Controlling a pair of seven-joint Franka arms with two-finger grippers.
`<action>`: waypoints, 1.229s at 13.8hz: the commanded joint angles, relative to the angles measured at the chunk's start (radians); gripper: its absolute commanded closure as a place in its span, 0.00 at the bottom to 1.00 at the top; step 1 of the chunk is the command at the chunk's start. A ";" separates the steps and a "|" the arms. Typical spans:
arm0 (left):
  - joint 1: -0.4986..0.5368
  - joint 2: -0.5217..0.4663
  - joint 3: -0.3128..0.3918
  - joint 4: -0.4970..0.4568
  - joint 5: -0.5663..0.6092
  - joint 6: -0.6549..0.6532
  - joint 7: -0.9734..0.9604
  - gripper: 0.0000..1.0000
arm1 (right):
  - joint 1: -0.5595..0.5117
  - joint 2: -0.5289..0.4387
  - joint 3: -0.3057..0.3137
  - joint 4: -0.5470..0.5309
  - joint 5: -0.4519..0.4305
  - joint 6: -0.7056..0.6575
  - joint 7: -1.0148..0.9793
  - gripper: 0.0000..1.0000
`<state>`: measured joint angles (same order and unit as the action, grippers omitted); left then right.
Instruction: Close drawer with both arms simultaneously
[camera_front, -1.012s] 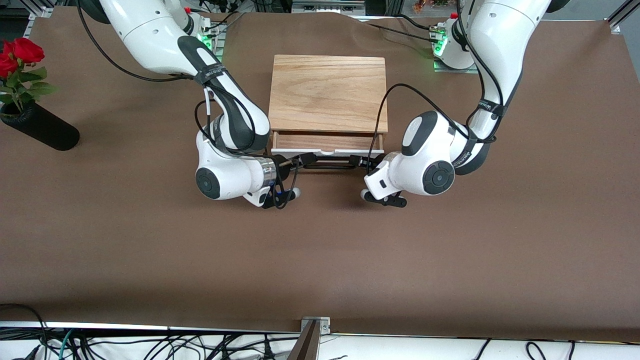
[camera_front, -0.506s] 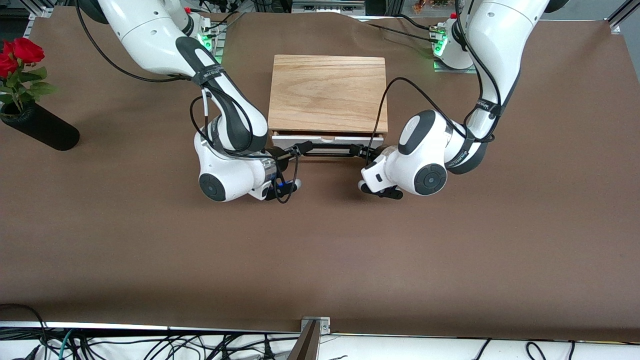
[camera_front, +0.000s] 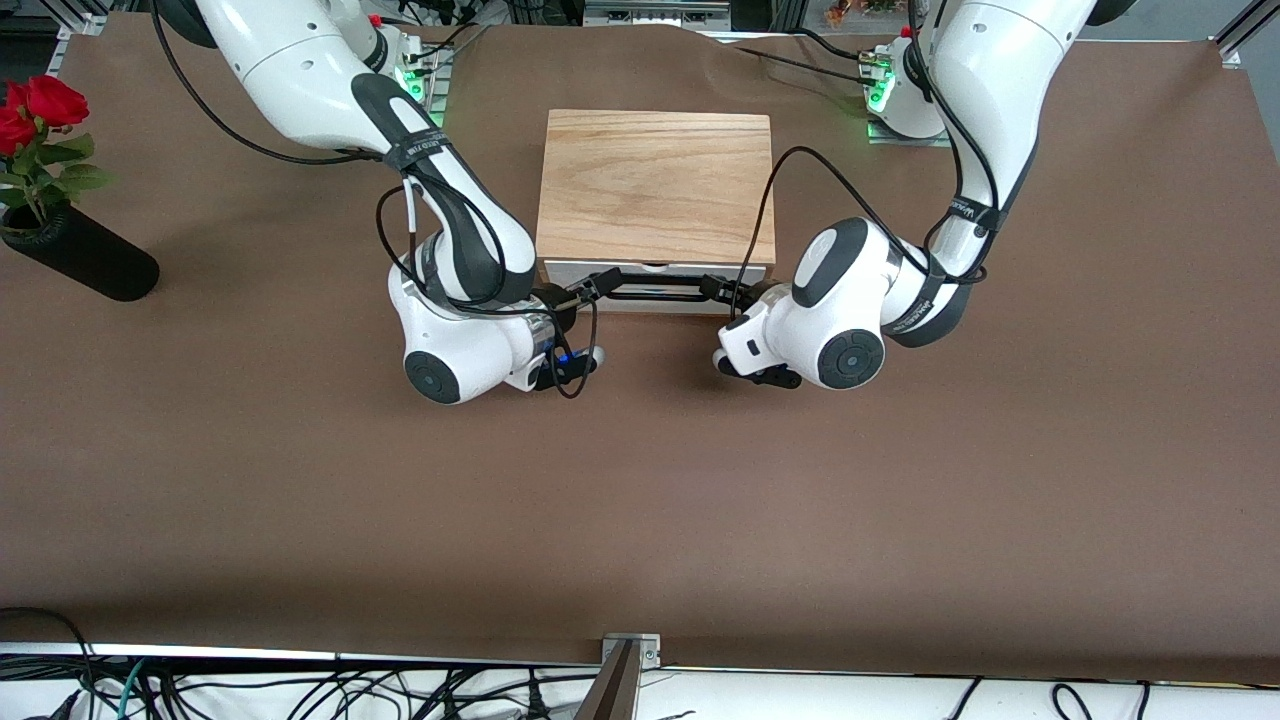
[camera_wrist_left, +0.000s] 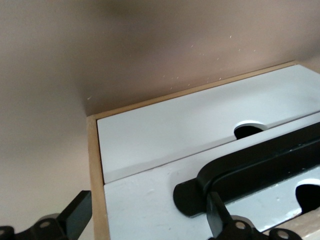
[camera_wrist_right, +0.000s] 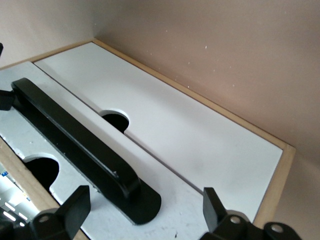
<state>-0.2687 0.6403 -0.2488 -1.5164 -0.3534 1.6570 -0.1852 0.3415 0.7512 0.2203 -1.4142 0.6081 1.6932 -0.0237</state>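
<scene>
The drawer (camera_front: 560, 272) sits pushed into the oak box (camera_front: 655, 185); only its white front and black bar handle (camera_front: 655, 293) show, none of the tray. My right gripper (camera_front: 592, 290) is at the handle's end toward the right arm's side, my left gripper (camera_front: 712, 290) at the other end. In the right wrist view my right gripper (camera_wrist_right: 145, 212) is open, with the handle's foot (camera_wrist_right: 142, 202) between its fingers against the white front (camera_wrist_right: 190, 220). In the left wrist view my left gripper (camera_wrist_left: 148, 225) is open, one finger over the handle (camera_wrist_left: 240, 172), the other outside the box's edge.
A black vase (camera_front: 85, 258) with red roses (camera_front: 40, 105) lies at the right arm's end of the table. The brown table cover (camera_front: 640, 500) stretches from the box toward the front camera. A second white panel (camera_wrist_right: 175, 115) lies below the drawer front.
The drawer has slid into the box; the strip of light-wood tray seen a second ago is gone. Both grippers have moved with the front toward the box.
</scene>
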 joint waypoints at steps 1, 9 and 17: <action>0.002 -0.019 0.016 -0.047 0.005 -0.016 0.016 0.00 | 0.004 0.003 0.007 0.009 0.013 -0.052 -0.002 0.00; 0.029 -0.048 0.025 -0.008 0.031 -0.039 0.020 0.00 | -0.007 0.007 0.005 0.038 0.010 0.017 -0.053 0.00; 0.166 -0.087 0.037 0.211 0.125 -0.112 0.027 0.00 | -0.007 -0.007 -0.073 0.220 -0.143 0.177 -0.107 0.00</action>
<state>-0.1322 0.5502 -0.2075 -1.3725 -0.2680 1.5690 -0.1743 0.3351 0.7473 0.1673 -1.2673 0.5412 1.8802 -0.1222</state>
